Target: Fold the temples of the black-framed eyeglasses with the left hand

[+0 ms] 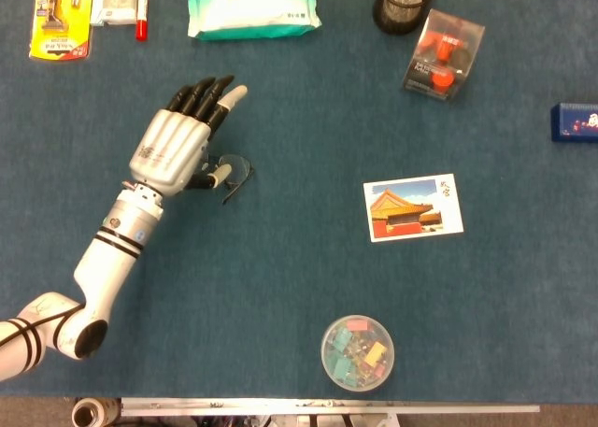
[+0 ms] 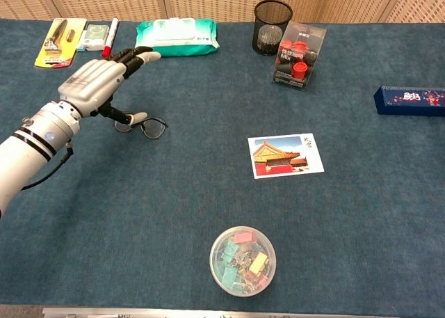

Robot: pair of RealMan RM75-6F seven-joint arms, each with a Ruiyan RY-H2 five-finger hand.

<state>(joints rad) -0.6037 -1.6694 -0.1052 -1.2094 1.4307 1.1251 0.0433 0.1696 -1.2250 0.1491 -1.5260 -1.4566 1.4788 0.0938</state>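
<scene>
Blue felt worktop (image 1: 280, 287) carries the work. Left robot hand (image 1: 182, 147) hovers spread, thumb at the eyeglasses (image 2: 144, 126) lying beneath it. Folding is under way; next, press one temple inward against the frame.

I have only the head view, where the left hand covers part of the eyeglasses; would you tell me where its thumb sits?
Observer: In the chest view the left hand has its thumb reaching down to the lens on the left of the eyeglasses.
Operator: Thank you. Does the palm lie on the frame?
Observer: No, from there the palm is raised above the table; only the thumb comes down to the frame.
Operator: And are the other fingers curled round anything?
Observer: No, the fingers stretch out straight above the cloth and hold nothing.
</scene>
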